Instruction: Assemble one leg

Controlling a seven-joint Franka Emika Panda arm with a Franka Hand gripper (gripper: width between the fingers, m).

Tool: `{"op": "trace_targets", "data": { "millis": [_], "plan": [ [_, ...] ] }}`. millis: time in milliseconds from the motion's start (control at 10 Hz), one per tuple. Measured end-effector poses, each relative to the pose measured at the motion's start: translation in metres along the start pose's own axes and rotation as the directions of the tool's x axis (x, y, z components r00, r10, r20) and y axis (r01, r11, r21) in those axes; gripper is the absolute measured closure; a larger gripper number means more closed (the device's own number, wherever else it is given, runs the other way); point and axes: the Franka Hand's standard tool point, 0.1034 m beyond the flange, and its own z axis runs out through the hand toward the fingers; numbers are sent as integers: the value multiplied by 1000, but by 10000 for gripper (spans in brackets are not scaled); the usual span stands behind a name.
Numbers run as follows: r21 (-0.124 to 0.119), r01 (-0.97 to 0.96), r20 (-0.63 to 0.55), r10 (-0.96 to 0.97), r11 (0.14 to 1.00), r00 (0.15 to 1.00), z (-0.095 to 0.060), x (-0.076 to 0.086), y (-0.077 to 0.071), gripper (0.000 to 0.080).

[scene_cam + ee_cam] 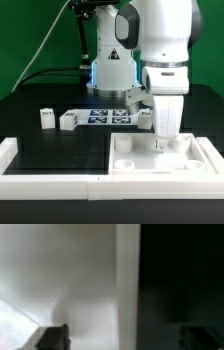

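Two small white legs with marker tags stand on the black table at the exterior view's left, one [47, 118] beside the other [68, 121]. A third white piece [144, 119] shows partly beside the gripper; I cannot tell what it is. My gripper [164, 138] hangs low over the far edge of the large flat white panel [150, 160] with corner sockets. In the wrist view the gripper [125, 337] is open, its dark fingertips [52, 338] far apart. Nothing is held. A blurred white surface [70, 280] fills half that view, next to black table.
The marker board [105, 114] lies to the right of the legs, in front of the robot base. A raised white border [50, 172] runs along the table's front and sides. The panel's socket [122, 143] rises near the gripper.
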Motion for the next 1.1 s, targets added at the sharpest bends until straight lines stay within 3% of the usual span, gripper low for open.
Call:
{"op": "trace_targets", "data": {
  "millis": [200,500,700,900,1000,1100],
  "plan": [
    [0,0,0,0,1000,1000,0,0,0,162],
    [-2,-20,-2,20,1000,1000,-1,-1,-1,153],
    [-9,-183,0,183,983,983,-18,-2,-25,151],
    [-19,-352,12,352,936,936,-40,8,-49,151],
    [-23,-413,13,414,910,910,-45,17,-60,151],
    [-22,-416,13,416,909,909,-45,19,-62,151]
  ]
}}
